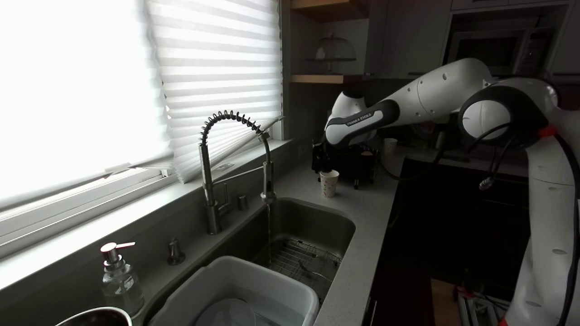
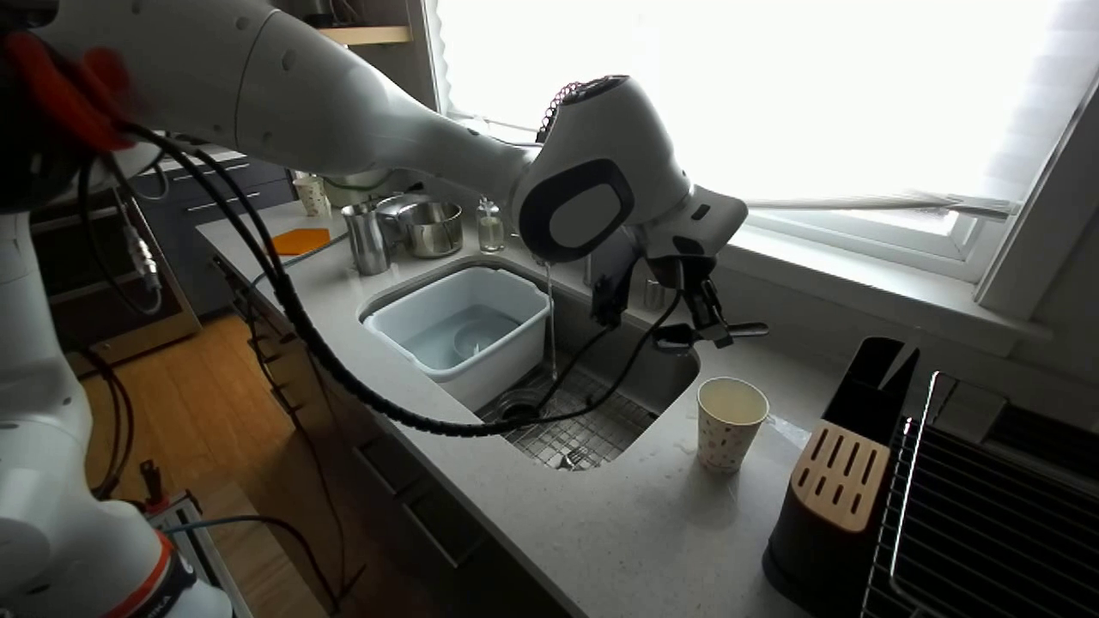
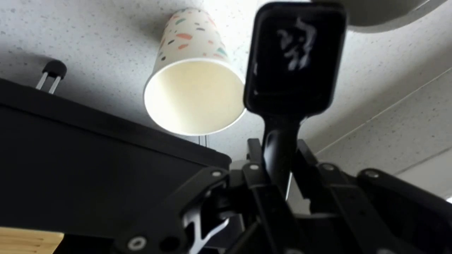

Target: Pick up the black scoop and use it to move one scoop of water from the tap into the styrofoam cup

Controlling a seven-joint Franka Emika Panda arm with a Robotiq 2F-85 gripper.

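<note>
Currently tool (image 3: 280, 155) pinching black scoop (image 3: 295, 63) by its handle, held up near the confetti-print paper cup (image 2: 728, 438), which stands upright on the counter (image 2: 618, 524) (scoop's contents unclear, just glints). Spring-neck faucet (image 1: 206, 172) is on: thin water stream (image 1: 269, 232) drops into sink (image 1: 317, 219) beside white tub (image 2: 500, 365).

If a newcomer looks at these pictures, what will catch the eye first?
Most likely the white robot arm, stretched over the counter in both exterior views. In the wrist view, its gripper holds a black scoop, seen beside the speckled cup. Then, in an exterior view, the tall tap pours a thin stream of water into the sink before the bright, crooked blind.
</note>
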